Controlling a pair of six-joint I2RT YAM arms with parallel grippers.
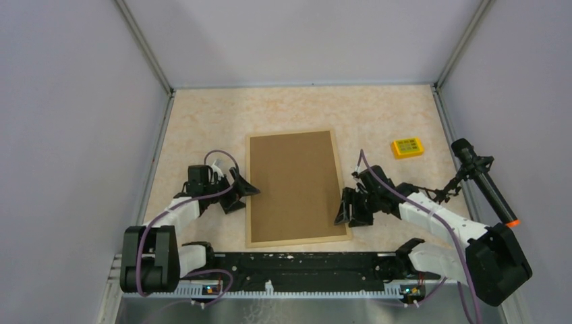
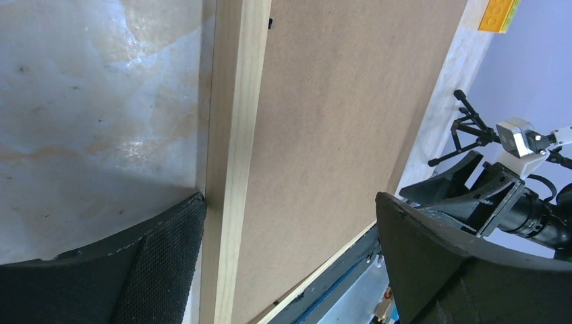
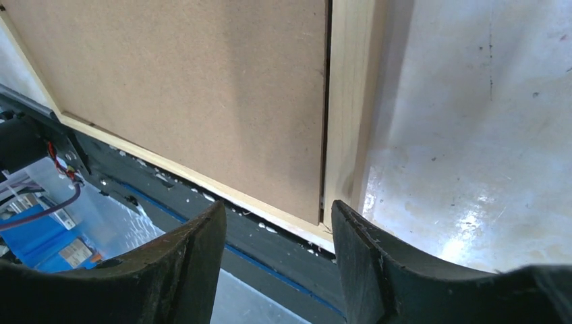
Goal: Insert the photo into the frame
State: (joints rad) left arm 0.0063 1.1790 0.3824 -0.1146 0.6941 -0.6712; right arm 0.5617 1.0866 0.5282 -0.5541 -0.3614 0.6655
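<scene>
Two grippers are stationed at opposite long edges of the frame (image 2: 233,135). The left gripper (image 1: 243,196) is spread wide astride the left wooden rail, one finger (image 2: 155,270) set over the table (image 1: 202,121) and the other over the brown backing board (image 1: 293,185). Nothing is gripped. The right gripper (image 1: 351,212) is parted at the right rail by the near corner, also empty. The frame is laid back-up at mid-table. A yellow block (image 1: 407,147) is seen well apart, far right.
</scene>
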